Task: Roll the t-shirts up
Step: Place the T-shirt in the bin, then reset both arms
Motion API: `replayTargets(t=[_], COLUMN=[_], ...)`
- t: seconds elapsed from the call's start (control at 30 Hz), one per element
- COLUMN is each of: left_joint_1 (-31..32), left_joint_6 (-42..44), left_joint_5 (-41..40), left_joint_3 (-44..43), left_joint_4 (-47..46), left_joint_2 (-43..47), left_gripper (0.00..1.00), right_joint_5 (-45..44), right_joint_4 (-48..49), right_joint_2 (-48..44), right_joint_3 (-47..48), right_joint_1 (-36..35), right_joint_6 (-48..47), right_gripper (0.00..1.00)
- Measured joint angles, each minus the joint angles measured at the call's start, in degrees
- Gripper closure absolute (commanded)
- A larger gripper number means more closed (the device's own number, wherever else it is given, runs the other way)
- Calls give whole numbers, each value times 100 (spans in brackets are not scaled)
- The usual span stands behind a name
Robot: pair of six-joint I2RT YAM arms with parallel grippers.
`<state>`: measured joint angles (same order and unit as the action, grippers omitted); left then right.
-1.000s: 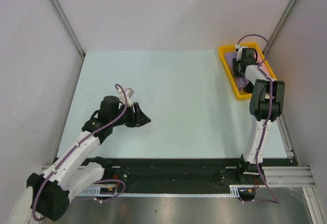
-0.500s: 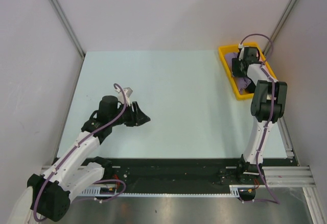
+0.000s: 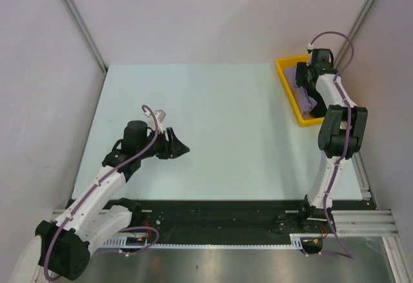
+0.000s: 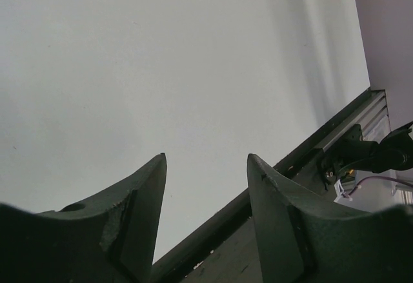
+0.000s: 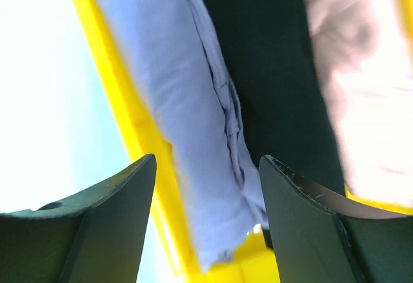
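**Right pincer [image 5: 208, 160] open over the yellow tray [image 5: 139, 135], the lavender t-shirt [image 5: 161, 89] rolled beneath it.**

Its 2 jaws stand apart with nothing between them. The t-shirt lies directly below as 1 long roll, against the tray wall on the left-finger side. It touches the black bundle [image 5: 271, 70] under the right finger, and the pink bundle [image 5: 361, 102] lies beyond that. The left pincer [image 4: 206, 160], well apart, also gapes and holds nothing, with only bare table [image 4: 161, 57] under it. The step looks like the set-down of a finished roll, about complete. The next move probably calls for a straight lift clear of the tray without snagging cloth.
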<state>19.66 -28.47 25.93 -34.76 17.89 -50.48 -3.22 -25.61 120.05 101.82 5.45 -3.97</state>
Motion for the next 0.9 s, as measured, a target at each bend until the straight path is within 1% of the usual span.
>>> replayTargets(t=[0.03, 0.07, 0.1, 0.2, 0.27, 0.3, 0.33, 0.43, 0.5, 0.57, 0.63, 0.73, 0.83, 0.9], left_joint_1=[-9, -20, -35, -105, -149, -166, -175, -188, -192, -199, -203, -208, -210, -212], left_joint_6=[0, 0, 0, 0, 2, -2, 15, 44, 42, 15, -37, -162, -260, -319], left_joint_5=[0, 0, 0, -2, -2, -2, -7, -63, -188, -337, -538, -800, -1005, -1104], left_joint_3=[11, 17, 20, 20, 20, 20, 20, 17, 20, 20, 28, 98, 155, 153], left_joint_4=[-15, -24, -22, -24, -28, -44, -63, -68, -52, -52, -57, -85, -90, -92], left_joint_2=[2, 2, 2, 2, 0, -7, -11, -2, 57, 205, 431, 822, 1093, 1123], left_gripper=[41, 41, 41, 39, 28, 19, 1, 0, 0, 0, 0, 1, 0, 0], right_joint_5=[-31, -70, -90, -221, -260, -317, -323, -363, -367, -400, -435, -420, -337, -299], right_joint_4=[-37, -66, -72, -157, -162, -129, -129, 50, 197, 199, 223, 223, 210, 210], right_joint_2=[-92, -216, -319, -758, -1123, -1427, -1681, -2728, -3526, -4072, -4513, -4942, -5125, -5198], right_joint_3=[0, 0, 0, 0, -61, -216, -339, -1119, -1843, -2352, -2833, -3471, -3998, -4236], right_joint_1=[-15, -48, -83, -348, -649, -901, -1104, -1932, -2433, -2918, -3220, -3506, -3565, -3558], right_joint_6=[68, 184, 267, 568, 723, 868, 944, 1255, 1480, 1646, 1799, 1985, 2090, 2098], right_gripper=[22, 3, 0, 0, 0, 0, 0, 0, 0, 0, 0, 0, 0, 0])
